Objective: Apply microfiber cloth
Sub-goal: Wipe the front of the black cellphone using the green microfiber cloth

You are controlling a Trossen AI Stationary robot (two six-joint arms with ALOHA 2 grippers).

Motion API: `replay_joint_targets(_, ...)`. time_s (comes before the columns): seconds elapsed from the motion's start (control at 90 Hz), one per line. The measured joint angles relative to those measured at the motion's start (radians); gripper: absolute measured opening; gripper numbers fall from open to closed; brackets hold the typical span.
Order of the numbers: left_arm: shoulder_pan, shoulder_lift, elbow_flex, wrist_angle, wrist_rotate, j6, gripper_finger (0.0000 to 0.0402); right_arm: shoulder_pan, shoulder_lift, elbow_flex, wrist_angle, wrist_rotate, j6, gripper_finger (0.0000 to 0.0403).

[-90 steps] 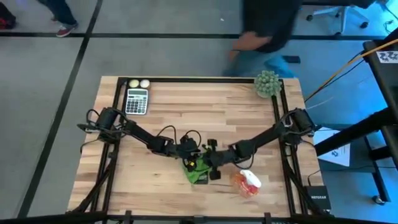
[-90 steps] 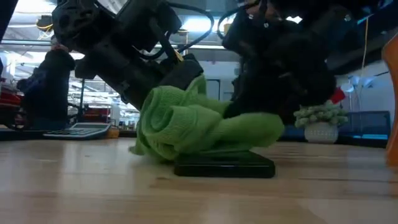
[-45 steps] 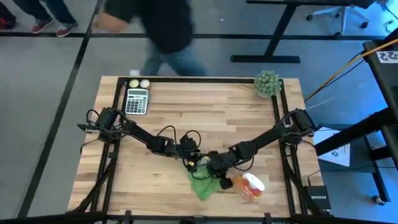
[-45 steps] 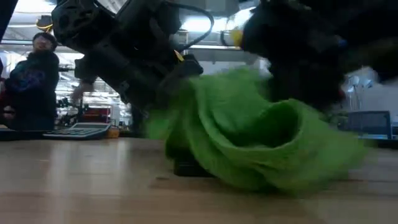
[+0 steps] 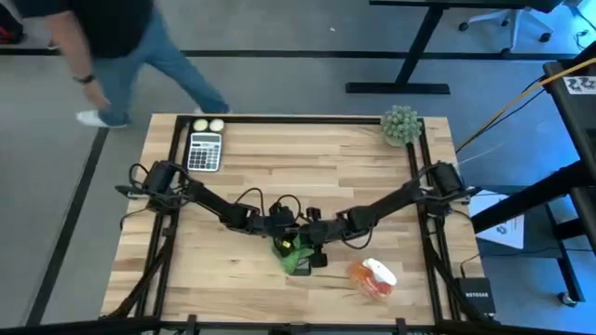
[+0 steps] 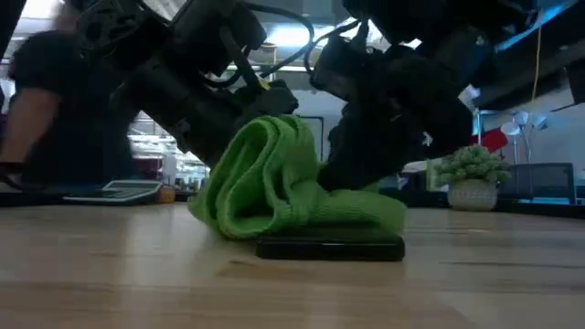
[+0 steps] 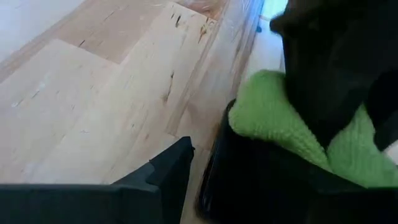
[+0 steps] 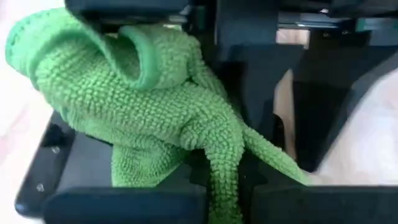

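The green cloth lies bunched on a black phone near the middle of the desk's front edge; right claw clenched on it, left claw's grip can't be told

On my table, a calculator lies near the far left corner, with two pale balls just beyond it, right at the far edge. A spiky green plant in a white pot stands at the far right corner. Near the front edge, right of middle, something orange and white stands upright, maybe a spray bottle. A black phone lies flat around the middle. Beyond the far left corner a person walks past.
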Motion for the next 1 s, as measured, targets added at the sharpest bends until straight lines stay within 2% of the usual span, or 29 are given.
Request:
replay_joint_targets(0.089,0.003,0.000,0.000,0.000,0.002,-0.003,0.0156,0.017,-0.002,0.000,0.014,-0.081,-0.019,0.0005)
replay_joint_targets(0.189,0.004,0.000,0.000,0.000,0.002,-0.003,0.0156,0.031,-0.015,-0.003,-0.025,-0.328,-0.072,0.0005)
replay_joint_targets(0.244,0.004,0.000,0.000,0.001,0.002,-0.004,0.0156,0.032,-0.024,-0.001,-0.061,-0.389,-0.087,0.0005)
replay_joint_targets(0.311,0.004,0.000,0.000,0.001,0.002,-0.006,0.0156,0.017,-0.050,0.009,-0.110,-0.327,-0.090,0.0005)
replay_joint_targets(0.478,0.004,0.000,0.000,0.003,0.000,-0.010,0.0156,-0.009,-0.090,0.021,-0.090,0.002,-0.089,0.0005)
replay_joint_targets(0.578,0.004,0.000,0.000,0.002,-0.001,-0.014,0.0156,-0.015,-0.069,0.021,-0.073,0.079,-0.071,0.0005)
replay_joint_targets(0.856,0.004,0.000,0.000,0.002,-0.001,-0.014,0.0156,0.018,0.042,0.028,-0.015,-0.035,-0.009,0.0005)
replay_joint_targets(1.0,0.005,0.000,0.000,0.002,-0.002,-0.015,0.0156,0.050,0.031,0.026,-0.029,-0.190,-0.024,0.0005)
